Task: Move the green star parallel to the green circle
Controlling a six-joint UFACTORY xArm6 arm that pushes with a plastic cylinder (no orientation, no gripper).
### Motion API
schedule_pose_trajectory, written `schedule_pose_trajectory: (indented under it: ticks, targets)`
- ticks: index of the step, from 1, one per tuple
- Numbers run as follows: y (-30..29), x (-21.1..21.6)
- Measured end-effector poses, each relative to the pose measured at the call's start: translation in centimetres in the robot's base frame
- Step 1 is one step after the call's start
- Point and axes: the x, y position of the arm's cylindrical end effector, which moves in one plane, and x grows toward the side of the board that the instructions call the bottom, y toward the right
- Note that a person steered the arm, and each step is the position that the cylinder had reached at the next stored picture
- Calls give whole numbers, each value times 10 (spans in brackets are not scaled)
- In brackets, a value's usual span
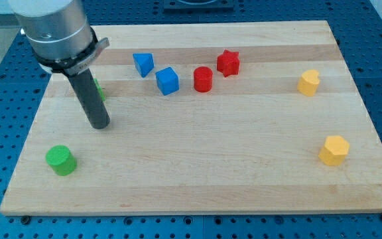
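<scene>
Green star point(98, 89) is mostly hidden: only a green sliver shows just behind the rod at the view's upper left, so its shape is an inference from the task, not something I can read. My tip point(100, 125) sits on the table point(244, 172) just below that sliver, toward the view's bottom; whether they touch I can't tell. No fingers on this rig, just the bare rod, so nothing spreads, closes or pinches.

Green circle point(61, 160) stands alone near the view's lower left, well apart from the tip, down and left of it.

Why this layout matters: the tip is on the circle's side of the star, which looks like the wrong face if I want the star pushed down level with the circle (my guess at "parallel"). I'd likely need to go round to the star's far side first.

Other blocks are well clear: blue triangle-ish block point(143, 64), blue cube point(167, 80), red cylinder point(203, 79) and red star point(228, 63) in a loose row up top; yellow heart-like block point(308, 83) and yellow hexagon point(333, 150) at the view's right.
</scene>
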Motion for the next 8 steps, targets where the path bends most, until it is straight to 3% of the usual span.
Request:
schedule_pose_trajectory:
  ticks: [3, 4, 5, 8]
  targets:
    - [-114, -5]
    - [-115, -70]
    - [-79, -108]
    - [-64, -46]
